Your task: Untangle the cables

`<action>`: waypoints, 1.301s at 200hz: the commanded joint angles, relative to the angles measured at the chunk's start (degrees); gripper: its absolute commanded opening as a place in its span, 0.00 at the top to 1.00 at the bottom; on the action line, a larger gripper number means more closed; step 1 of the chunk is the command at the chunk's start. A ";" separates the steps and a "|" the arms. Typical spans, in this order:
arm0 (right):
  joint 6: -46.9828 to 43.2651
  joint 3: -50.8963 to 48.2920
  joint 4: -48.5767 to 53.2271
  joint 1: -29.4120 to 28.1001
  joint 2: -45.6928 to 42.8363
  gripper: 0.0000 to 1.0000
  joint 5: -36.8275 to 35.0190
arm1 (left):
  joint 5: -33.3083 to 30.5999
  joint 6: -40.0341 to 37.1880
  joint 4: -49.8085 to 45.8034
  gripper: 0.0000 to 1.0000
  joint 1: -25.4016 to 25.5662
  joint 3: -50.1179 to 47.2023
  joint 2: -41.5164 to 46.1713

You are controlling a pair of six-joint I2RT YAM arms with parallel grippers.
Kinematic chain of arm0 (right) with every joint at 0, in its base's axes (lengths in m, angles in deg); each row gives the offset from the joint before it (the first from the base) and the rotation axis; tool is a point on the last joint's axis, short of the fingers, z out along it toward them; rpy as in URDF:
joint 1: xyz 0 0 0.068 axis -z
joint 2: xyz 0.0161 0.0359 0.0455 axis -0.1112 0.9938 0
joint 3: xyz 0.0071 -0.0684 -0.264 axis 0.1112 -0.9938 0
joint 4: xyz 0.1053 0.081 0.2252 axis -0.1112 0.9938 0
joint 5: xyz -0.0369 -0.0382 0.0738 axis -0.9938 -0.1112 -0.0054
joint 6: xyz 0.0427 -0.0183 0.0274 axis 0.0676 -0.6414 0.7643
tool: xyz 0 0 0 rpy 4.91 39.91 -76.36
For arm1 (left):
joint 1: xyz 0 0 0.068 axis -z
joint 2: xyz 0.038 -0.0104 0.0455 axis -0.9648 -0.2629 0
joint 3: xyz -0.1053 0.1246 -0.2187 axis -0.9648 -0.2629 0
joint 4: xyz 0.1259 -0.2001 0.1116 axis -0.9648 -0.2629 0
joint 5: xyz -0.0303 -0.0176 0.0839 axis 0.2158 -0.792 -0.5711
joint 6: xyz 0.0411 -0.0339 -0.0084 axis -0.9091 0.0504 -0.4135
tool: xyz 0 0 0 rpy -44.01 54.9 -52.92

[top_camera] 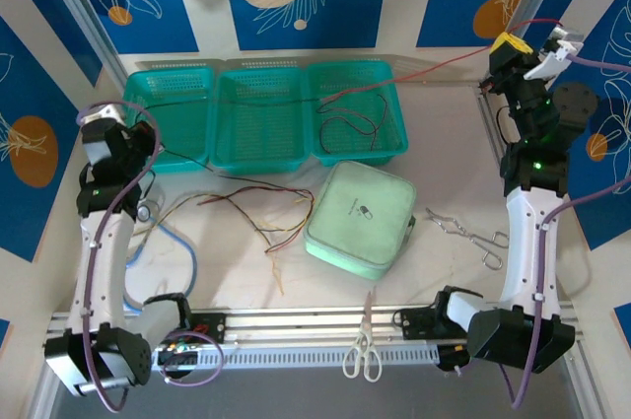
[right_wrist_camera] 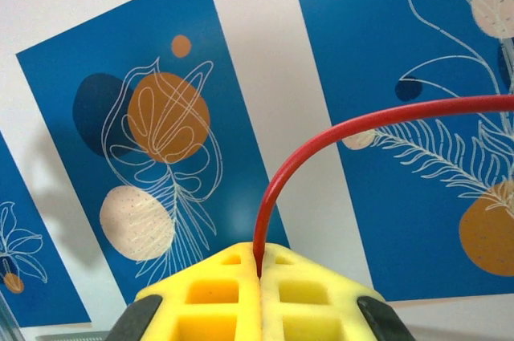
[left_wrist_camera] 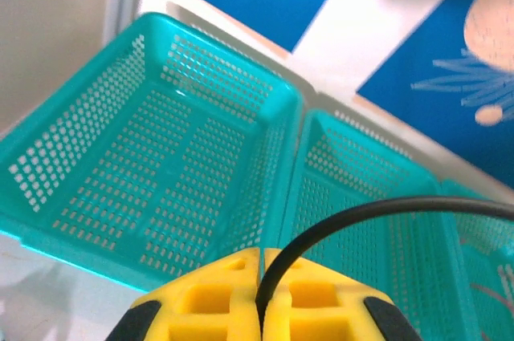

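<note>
Two cables are in hand, one per arm. Left jaws, at 9 o'clock of the top view, are clenched on a black cable (left_wrist_camera: 377, 209) that arcs away over the teal baskets (top_camera: 211, 161). Right jaws, raised at 2 o'clock, are clenched on a red cable (right_wrist_camera: 361, 123) that slopes down into the right basket (top_camera: 398, 115) at 12 o'clock, where dark loops (top_camera: 351, 123) lie. The remaining cables form a loose tangle (top_camera: 258, 210) of dark red and tan strands on the bench (top_camera: 434, 143), just toward 8 o'clock of centre and beside a pale green pouch (top_camera: 357, 217). The step appears to be drawing two strands apart. It is best done with slow, opposed pulls and light tension. The red strand should be lifted clear of the basket rim rather than dragged over it, since the mesh could snag it or the basket could slide. Each grip should stay closed until its strand runs free of the loops. Writing: the pouch carries a small dark mark, too small to read, and nothing else is legible.
</note>
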 commanded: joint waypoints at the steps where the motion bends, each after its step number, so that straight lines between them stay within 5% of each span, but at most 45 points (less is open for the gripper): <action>1: 0.07 1.16 0.20 1.77 -1.31 1.00 2.58 | -0.26 4.57 5.03 1.00 -1.73 -1.62 2.49; 56: -4.42 2.27 4.20 4.27 -2.32 1.00 1.91 | 2.42 7.85 3.51 1.00 -9.51 -2.12 3.36; 159: -1.29 2.91 4.63 3.21 0.14 1.00 7.88 | 9.75 5.95 1.56 1.00 -10.37 2.67 3.68; 260: -7.97 19.56 7.68 -18.81 17.12 1.00 4.78 | 13.93 7.78 3.24 1.00 -9.86 8.34 1.93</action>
